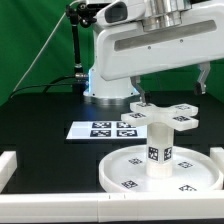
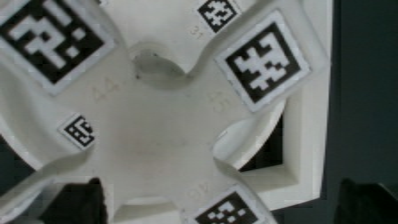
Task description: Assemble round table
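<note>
The large round disc (image 1: 120, 172) lies flat at the front of the exterior view's right. The short thick leg (image 1: 158, 150) stands upright at its middle. The cross-shaped foot piece (image 1: 172, 117) sits level on top of the leg. My gripper (image 1: 146, 99) hangs just over the foot's arm on the exterior view's right. In the wrist view the foot (image 2: 169, 120) fills the picture, several tags showing. My gripper (image 2: 214, 205) is open, one dark finger (image 2: 80, 205) on each side of one arm of the cross, with a gap to it. The leg is hidden there.
The marker board (image 1: 110, 128) lies on the black table behind the disc. White border rails run along the left (image 1: 8, 165), front (image 1: 60, 210) and right (image 1: 217, 155) edges. The arm's base (image 1: 105, 85) stands at the back, with a green backdrop behind it.
</note>
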